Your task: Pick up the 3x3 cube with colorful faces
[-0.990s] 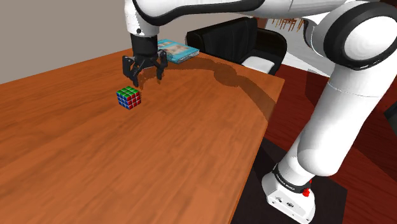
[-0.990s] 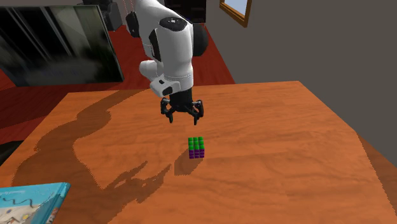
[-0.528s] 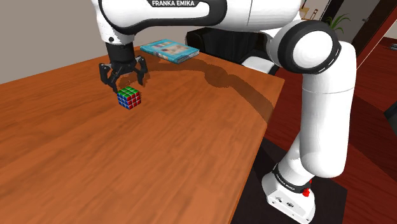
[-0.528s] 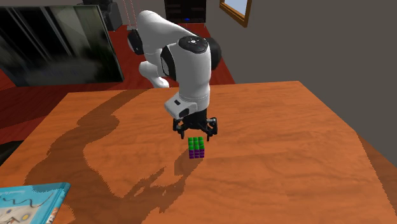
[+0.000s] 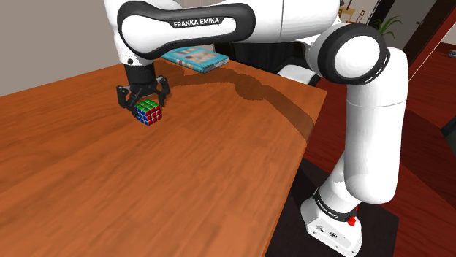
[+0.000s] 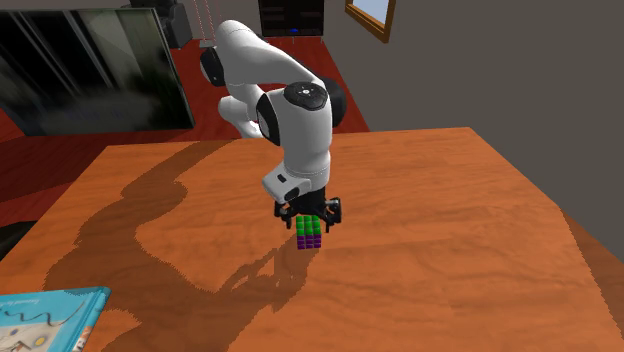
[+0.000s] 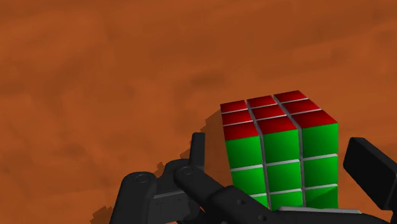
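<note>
Step in hand: final approach before the grasp. The gripper [image 5: 144,98] straddles the cube [image 5: 148,112], fingers apart and neither visibly touching it. The cube stands flat on the wood-grain table [image 5: 183,182], well clear of the book [image 5: 194,58]. The next move probably calls for a slight descent, then closing squarely on two opposite faces of this sharp-edged cube with glossy red, green and blue tiles.
</note>
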Controlling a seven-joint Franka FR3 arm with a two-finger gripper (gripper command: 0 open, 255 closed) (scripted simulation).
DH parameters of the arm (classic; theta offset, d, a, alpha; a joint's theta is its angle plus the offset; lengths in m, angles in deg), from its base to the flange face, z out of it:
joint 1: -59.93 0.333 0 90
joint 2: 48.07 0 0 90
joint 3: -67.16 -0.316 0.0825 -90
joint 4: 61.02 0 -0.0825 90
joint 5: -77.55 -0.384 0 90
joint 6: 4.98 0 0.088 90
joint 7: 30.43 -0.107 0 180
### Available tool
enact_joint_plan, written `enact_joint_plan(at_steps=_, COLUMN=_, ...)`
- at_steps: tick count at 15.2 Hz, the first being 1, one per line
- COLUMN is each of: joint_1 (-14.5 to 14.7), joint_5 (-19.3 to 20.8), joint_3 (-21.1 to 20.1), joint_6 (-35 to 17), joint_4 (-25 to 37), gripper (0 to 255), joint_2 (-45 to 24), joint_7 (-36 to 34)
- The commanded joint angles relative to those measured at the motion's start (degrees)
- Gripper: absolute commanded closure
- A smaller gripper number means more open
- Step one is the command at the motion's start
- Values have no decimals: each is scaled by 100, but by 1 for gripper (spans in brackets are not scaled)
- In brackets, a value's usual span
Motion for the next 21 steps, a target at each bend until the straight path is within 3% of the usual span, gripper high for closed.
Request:
enact_joint_plan(at_steps=1, joint_1=-7, joint_5=-2, joint_3=1, joint_6=-24, joint_4=-26, gripper=255, joint_2=6, joint_7=4)
enact_joint_plan(at_steps=10, joint_1=-4, joint_5=1, joint_3=2, joint_6=-22, joint_4=-16, gripper=255, joint_2=-2, joint_7=2)
enact_joint_plan(at_steps=21, joint_1=137, joint_5=26, joint_3=-11, joint_6=885, joint_4=1002, gripper=255, joint_2=-107, joint_7=37)
